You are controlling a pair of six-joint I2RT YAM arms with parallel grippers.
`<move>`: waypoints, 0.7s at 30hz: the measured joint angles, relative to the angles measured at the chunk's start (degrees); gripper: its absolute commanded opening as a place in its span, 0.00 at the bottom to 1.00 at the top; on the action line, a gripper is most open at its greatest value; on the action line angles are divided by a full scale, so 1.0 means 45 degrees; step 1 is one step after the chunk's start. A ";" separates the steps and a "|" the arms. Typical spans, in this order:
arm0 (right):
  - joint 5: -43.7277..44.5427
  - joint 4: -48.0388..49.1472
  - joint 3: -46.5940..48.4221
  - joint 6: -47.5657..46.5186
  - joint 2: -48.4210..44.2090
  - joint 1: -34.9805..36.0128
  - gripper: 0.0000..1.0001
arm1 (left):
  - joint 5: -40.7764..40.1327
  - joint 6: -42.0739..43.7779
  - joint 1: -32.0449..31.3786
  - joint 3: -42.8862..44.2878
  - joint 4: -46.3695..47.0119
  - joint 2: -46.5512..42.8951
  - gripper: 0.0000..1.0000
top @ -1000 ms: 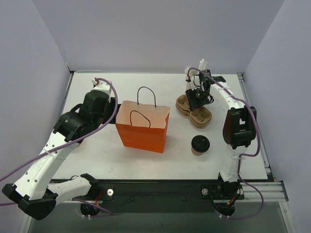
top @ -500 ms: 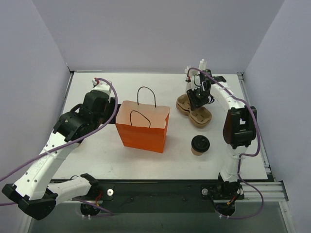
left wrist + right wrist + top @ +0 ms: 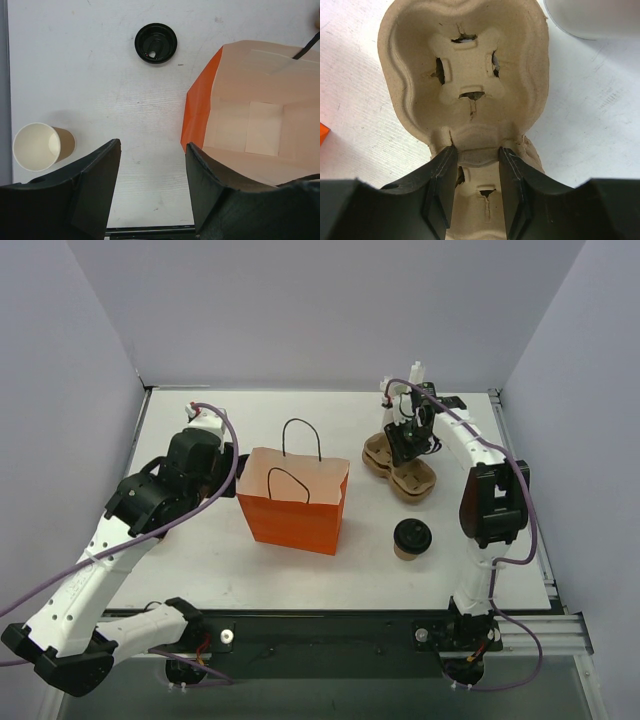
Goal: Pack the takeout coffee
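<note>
The takeout coffee (image 3: 411, 538), a tan cup with a black lid, stands alone on the table at the right front. The orange paper bag (image 3: 295, 502) stands open in the middle. Behind the coffee lies a brown pulp cup carrier (image 3: 412, 480). My right gripper (image 3: 476, 157) is shut on the carrier's (image 3: 465, 85) narrow waist, one finger pressed to each side. My left gripper (image 3: 152, 150) hangs open and holds nothing, just left of the bag's (image 3: 250, 125) open mouth.
A lidless tan paper cup (image 3: 37, 146) and a loose black lid (image 3: 156, 43) lie on the table left of the bag. A white rounded object (image 3: 590, 20) sits just beyond the carrier. Grey walls close in the table on three sides.
The right gripper's fingers have closed in on the carrier's waist. The left arm has shifted slightly to the left.
</note>
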 measured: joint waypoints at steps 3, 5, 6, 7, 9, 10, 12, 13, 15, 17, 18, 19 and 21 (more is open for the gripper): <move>0.0034 0.0000 0.0000 0.0005 -0.0238 0.0010 0.22 | 0.0005 -0.0121 0.0010 0.0000 0.0000 0.0000 0.64; 0.0029 0.0000 0.0000 0.0034 -0.0471 0.0010 0.22 | 0.0015 -0.0228 0.0029 0.0000 0.0000 0.0000 0.64; 0.0029 0.0000 0.0000 0.0044 -0.0622 0.0015 0.22 | 0.0029 -0.0277 0.0044 0.0000 0.0000 0.0000 0.64; 0.0029 0.0000 0.0000 0.0073 -0.0787 0.0015 0.22 | 0.0049 -0.0311 0.0049 0.0000 0.0000 0.0000 0.64; 0.0019 0.0000 0.0000 0.0141 -0.1117 0.0029 0.22 | 0.0073 -0.0355 0.0073 0.0000 0.0000 0.0000 0.64; 0.0019 -0.0005 0.0000 0.0175 -0.1248 0.0044 0.22 | 0.0097 -0.0393 0.0083 0.0000 0.0000 0.0000 0.64; 0.0034 -0.0024 0.0049 0.0301 -0.1520 0.0141 0.21 | 0.0146 -0.0495 0.0117 0.0019 -0.0005 0.0010 0.64; 0.0068 -0.0044 0.0087 0.0403 -0.1651 0.0180 0.20 | 0.0189 -0.0539 0.0155 0.0058 -0.0019 0.0019 0.64; 0.0131 -0.0126 0.0238 0.0699 -0.1909 0.0321 0.20 | 0.0355 -0.0646 0.0219 0.0214 -0.0049 0.0087 0.64; 0.0209 -0.0262 0.0427 0.0981 -0.2263 0.0515 0.20 | 0.0500 -0.0772 0.0248 0.0389 -0.0063 0.0131 0.64; 0.0277 -0.0321 0.0505 0.1156 -0.2506 0.0646 0.20 | 0.0573 -0.0845 0.0253 0.0481 -0.0087 0.0136 0.64; 0.0359 -0.0379 0.0568 0.1234 -0.2744 0.0767 0.20 | 0.0636 -0.0894 0.0267 0.0568 -0.0097 0.0146 0.64; 0.0510 -0.0627 0.0879 0.1486 -0.3395 0.1229 0.20 | 0.0767 -0.0986 0.0321 0.0777 -0.0155 0.0165 0.64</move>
